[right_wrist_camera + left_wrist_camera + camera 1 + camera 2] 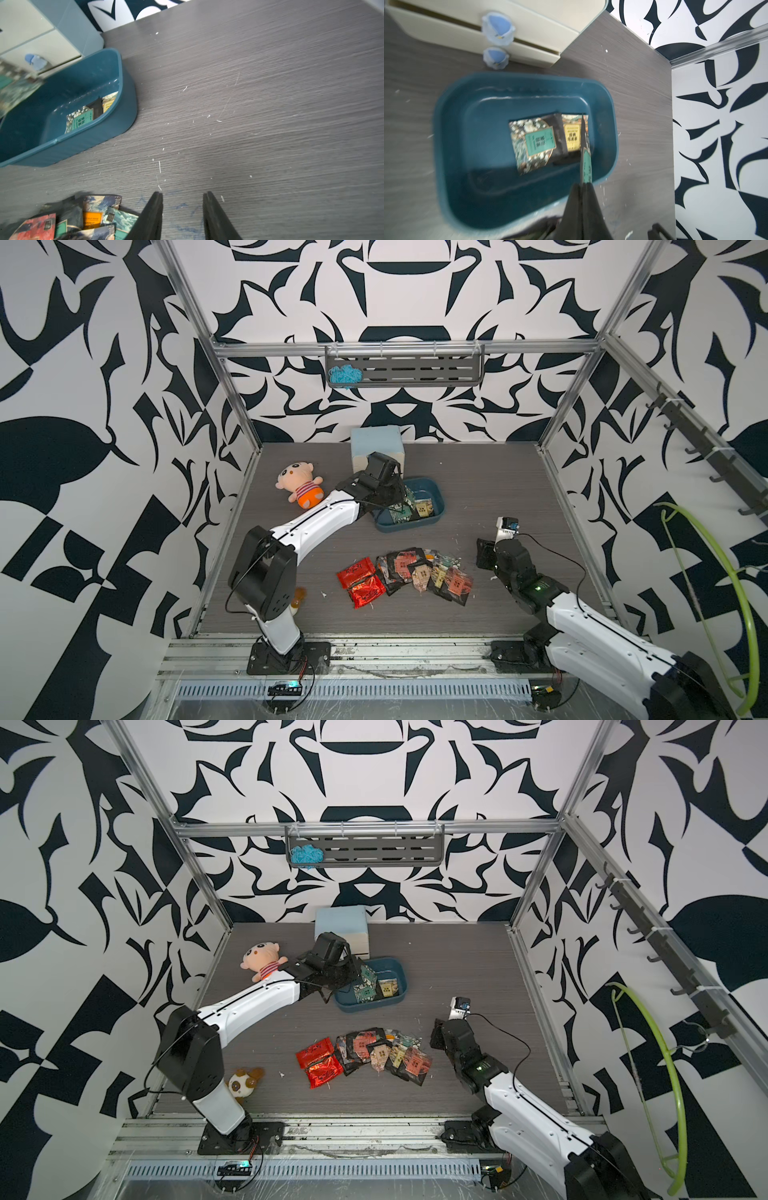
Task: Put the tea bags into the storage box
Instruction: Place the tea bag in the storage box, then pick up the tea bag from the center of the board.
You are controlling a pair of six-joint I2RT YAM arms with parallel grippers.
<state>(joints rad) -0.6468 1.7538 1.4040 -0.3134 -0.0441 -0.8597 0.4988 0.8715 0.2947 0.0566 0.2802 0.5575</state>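
In both top views the left pincer (pixel 401 498) hangs over the teal box (pixel 415 526), clenched on a green-label tea bag (pixel 409 495). The loose tea bags (pixel 419 572) lie heaped on the bench (pixel 498 497). The left wrist view shows that tea bag (pixel 586 166) edge-on in the pincer tips, above two more flat in the box (pixel 452 124). In the right wrist view the right pincer (pixel 182 195) stands released and empty, just beside the heap.

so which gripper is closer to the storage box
Left. The left gripper is above the storage box, shut on a tea bag. The right gripper is apart from it, open, beside the loose tea bags.
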